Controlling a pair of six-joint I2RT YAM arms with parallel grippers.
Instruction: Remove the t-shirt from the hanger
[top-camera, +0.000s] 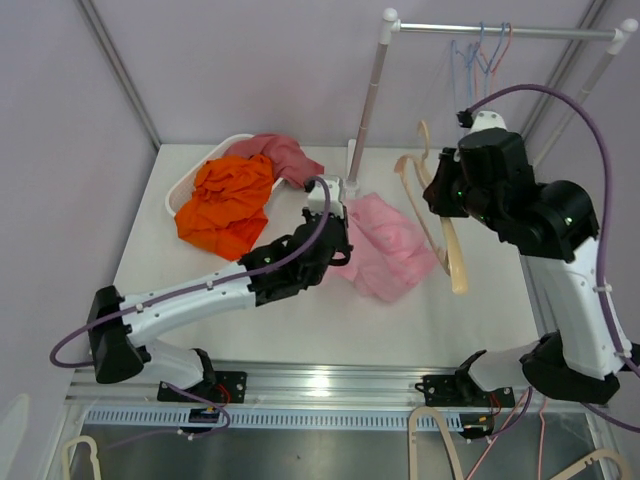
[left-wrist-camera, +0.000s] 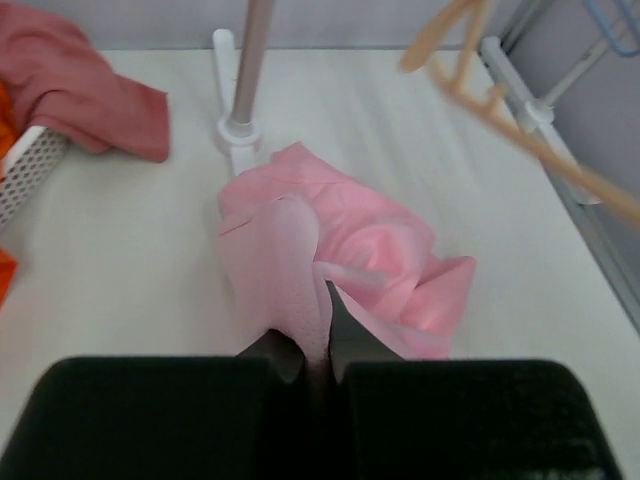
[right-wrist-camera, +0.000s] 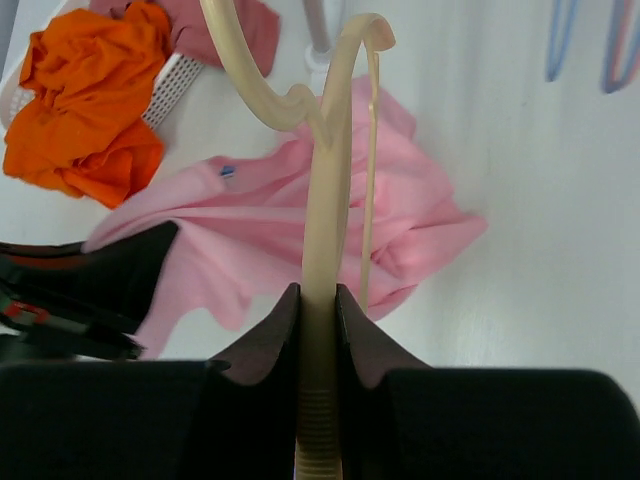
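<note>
Left fingers (left-wrist-camera: 347, 335) pinch the crumpled pink t-shirt (left-wrist-camera: 380, 250); right fingers (right-wrist-camera: 265, 340) clamp the bare cream plastic hanger (right-wrist-camera: 325, 200), clear of the shirt, just rightward.

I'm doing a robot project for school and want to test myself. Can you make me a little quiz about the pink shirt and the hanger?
1. True or false: the pink t-shirt hangs on the hanger.
2. Which gripper holds the hanger? A) left gripper B) right gripper C) neither
3. What is the left gripper pinching?

Key:
1. False. It lies crumpled on the table, off the hanger.
2. B.
3. The pink t-shirt.
</note>
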